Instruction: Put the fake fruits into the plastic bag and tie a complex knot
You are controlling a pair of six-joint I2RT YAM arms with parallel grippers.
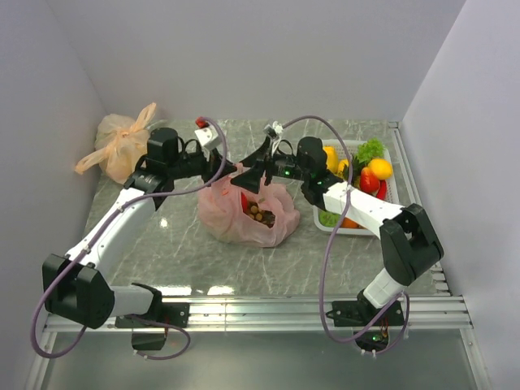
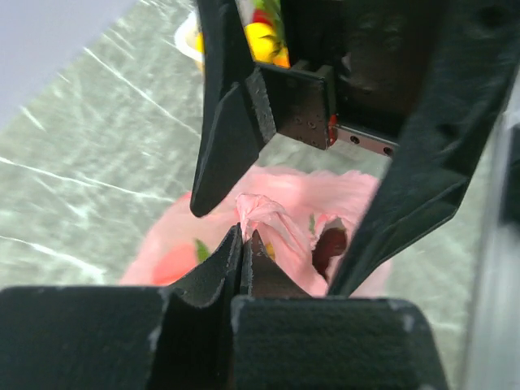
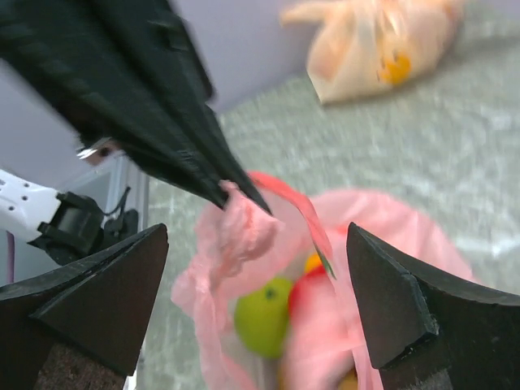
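The left gripper [image 2: 244,240] is clamped on a bunched handle of the pink bag [image 1: 244,213], which sits at the middle of the desk [image 1: 179,252]. The right gripper [image 3: 258,236] is spread wide close by that handle, with nothing grasped. Some fruits [image 3: 262,313] are seen inside the bag, but others are left in the white basket [image 1: 396,188]. Even so, loading appears done, as both arms are at work on the bag's handles, but no knot is tied.

No text, label, brand, number or sign can be read in any of the three views. The plastic bag [image 1: 236,219] at the middle of the counter [image 1: 179,252], the white basket [image 1: 396,191] at 3 o'clock and the pale orange bag [image 1: 120,145] at 10 o'clock show only plain surfaces. A small white part [image 1: 205,134] with a red spot on the left arm [image 1: 122,215] is too small to make out any marking.
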